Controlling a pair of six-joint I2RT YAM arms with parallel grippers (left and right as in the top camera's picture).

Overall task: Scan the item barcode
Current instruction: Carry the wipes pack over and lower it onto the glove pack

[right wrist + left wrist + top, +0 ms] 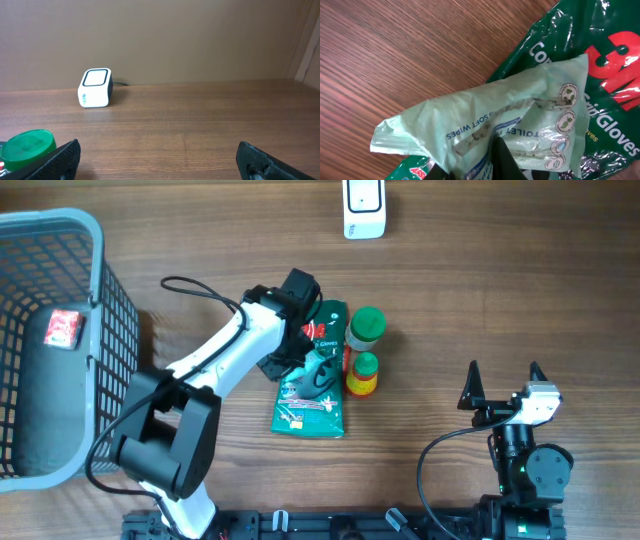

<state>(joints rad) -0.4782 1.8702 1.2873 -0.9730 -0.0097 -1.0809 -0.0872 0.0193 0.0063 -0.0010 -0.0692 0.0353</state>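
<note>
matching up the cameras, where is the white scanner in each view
Overhead: white scanner at the top edge, just right of centre.
Left wrist: not in it.
Right wrist: left of centre, at the table's far edge.
Shared landmark: green bottle cap, mid-table overhead, bottom-left corner in right wrist.

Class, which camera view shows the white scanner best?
Right wrist: the whole scanner stands unobstructed, window visible. Overhead crops it at the top edge. Left wrist shows none of it.
</note>
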